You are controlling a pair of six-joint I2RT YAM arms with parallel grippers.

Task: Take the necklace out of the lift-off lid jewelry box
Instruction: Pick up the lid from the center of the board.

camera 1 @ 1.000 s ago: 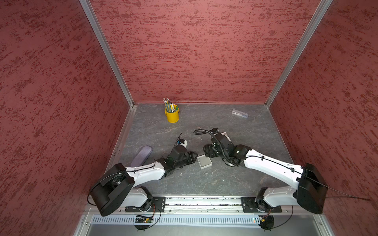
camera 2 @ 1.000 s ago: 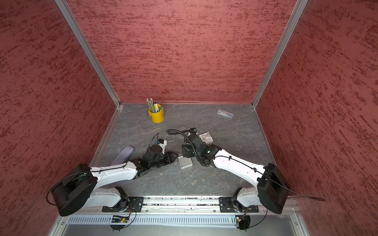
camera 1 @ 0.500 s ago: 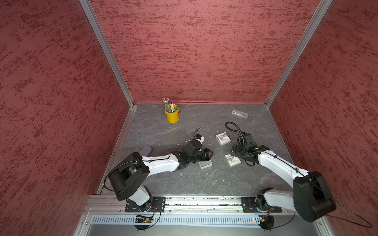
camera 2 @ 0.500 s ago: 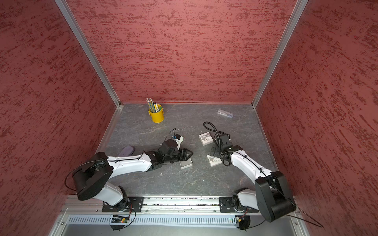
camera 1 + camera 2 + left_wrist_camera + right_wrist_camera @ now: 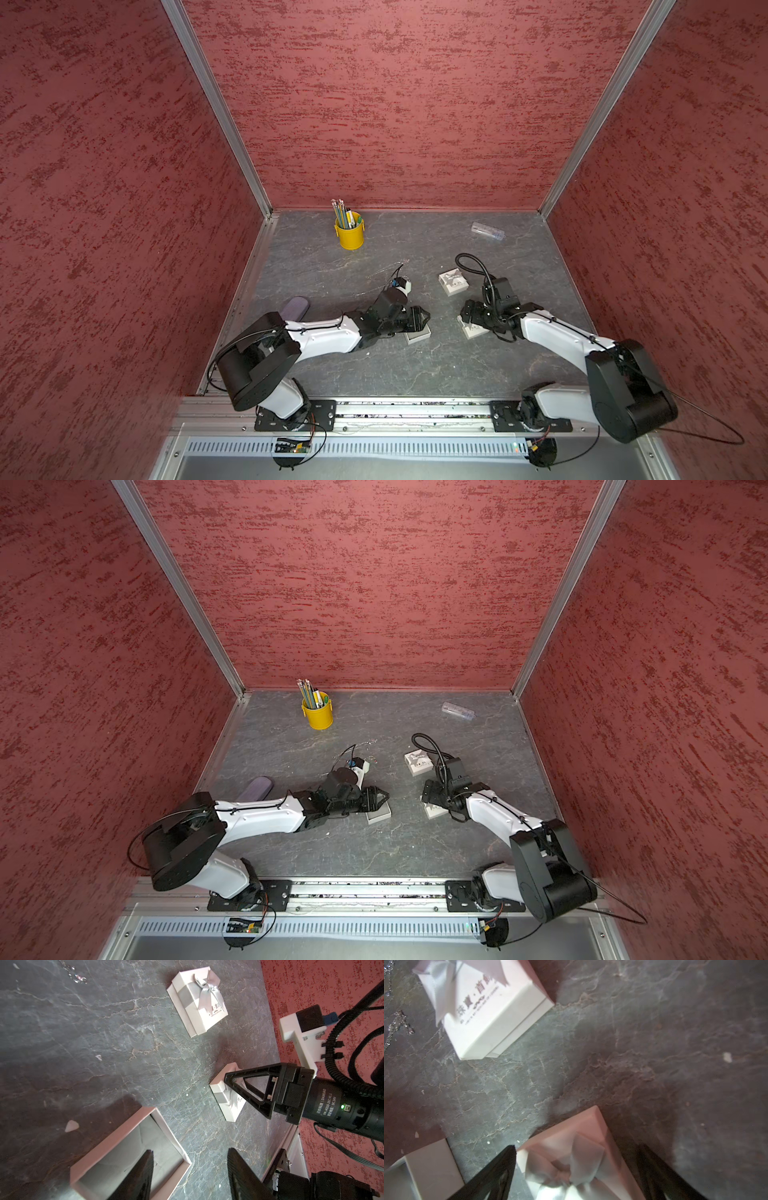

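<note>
Left wrist view puts the necklace (image 5: 76,977) loose on the grey counter (image 5: 104,1053), well apart from the open jewelry box (image 5: 112,1140), whose base sits lidless. Over that base the left end effector (image 5: 189,1151) hangs with jaws parted, one finger above the interior and one outside the wall, gripping nothing. The bowed lid (image 5: 560,1142) lies flat nearby, with the right end effector (image 5: 577,1146) spread wide astride it, not clamping. A closed bowed box (image 5: 199,999) sits beyond.
</note>
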